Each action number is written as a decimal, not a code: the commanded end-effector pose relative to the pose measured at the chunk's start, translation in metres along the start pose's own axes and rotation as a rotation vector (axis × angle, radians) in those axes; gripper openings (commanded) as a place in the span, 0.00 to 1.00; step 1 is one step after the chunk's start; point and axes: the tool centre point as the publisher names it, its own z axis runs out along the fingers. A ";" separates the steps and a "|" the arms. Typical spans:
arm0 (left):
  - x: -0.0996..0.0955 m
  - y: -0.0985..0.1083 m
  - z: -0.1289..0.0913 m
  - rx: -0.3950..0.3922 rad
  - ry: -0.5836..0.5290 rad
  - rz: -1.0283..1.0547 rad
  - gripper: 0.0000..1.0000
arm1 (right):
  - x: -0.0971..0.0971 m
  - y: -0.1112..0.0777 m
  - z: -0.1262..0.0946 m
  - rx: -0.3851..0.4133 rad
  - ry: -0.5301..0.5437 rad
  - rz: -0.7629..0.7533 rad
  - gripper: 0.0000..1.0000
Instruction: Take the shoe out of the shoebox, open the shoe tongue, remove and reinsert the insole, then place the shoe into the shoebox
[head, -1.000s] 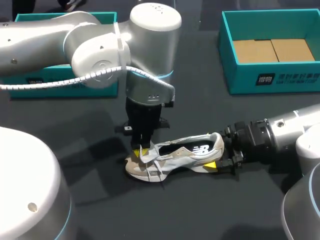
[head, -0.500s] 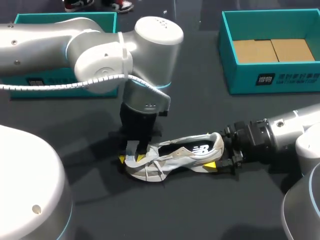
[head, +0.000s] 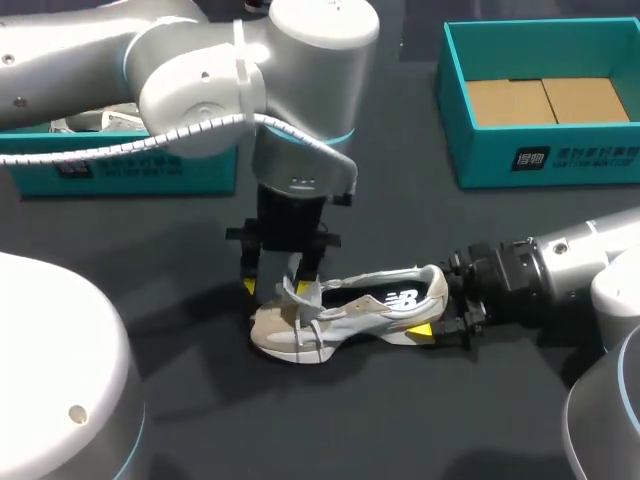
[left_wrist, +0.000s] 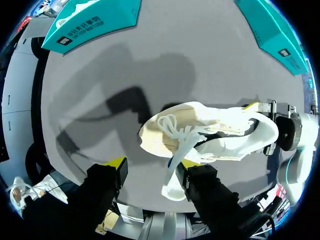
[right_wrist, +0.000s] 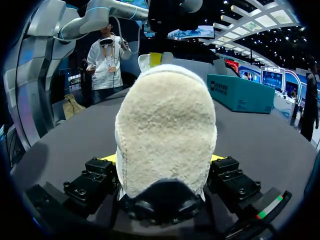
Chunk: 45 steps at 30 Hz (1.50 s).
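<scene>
**Ana:** Two claws are at one shoe! Start at the left edge of the desk (head: 400, 430). What is there?

**Ben:** A teal box (head: 130, 165) sits at the far left corner. Next comes the left claw (head: 276, 288). It hangs right over the front part of the shoe (head: 350, 315), where the laces are.

**Ana:** Is that claw holding anything?

**Ben:** No. Its fingers (left_wrist: 118, 163) are wide apart. The tongue (head: 300, 290) sticks up between them, close to one finger, but nothing pinches it.

**Ana:** Which way does the shoe lie?

**Ben:** It lies flat near the middle of the desk. Its long side runs from the left edge to the right edge. The toe points left and the heel points right.

**Ana:** So which arm is nearer the tongue?

**Ben:** The left one, by a lot. The tongue is just under it. I think this is the step of opening the tongue. The left claw would have to squeeze onto the tongue and pull it toward the toe, along the long side of the shoe.

**Ana:** And on the right?

**Ben:** The right claw (right_wrist: 162, 159) comes in low from the right edge. It squeezes the heel from both sides, so it has hold of the shoe. I think that keeps the shoe from sliding.

**Ana:** And past that?

**Ben:** The shoebox (head: 545, 158) waits open at the far right corner, well apart from the shoe.
</scene>
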 end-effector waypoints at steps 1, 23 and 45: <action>-0.010 0.000 -0.038 0.031 0.083 0.068 0.64 | 0.000 -0.001 0.001 0.003 0.000 0.001 0.00; 0.047 0.001 -0.119 -0.019 0.149 1.047 0.00 | 0.000 -0.001 0.001 0.003 0.000 0.001 0.00; 0.079 0.010 -0.092 0.071 0.174 1.241 0.00 | 0.000 -0.001 0.001 0.003 0.000 0.001 0.00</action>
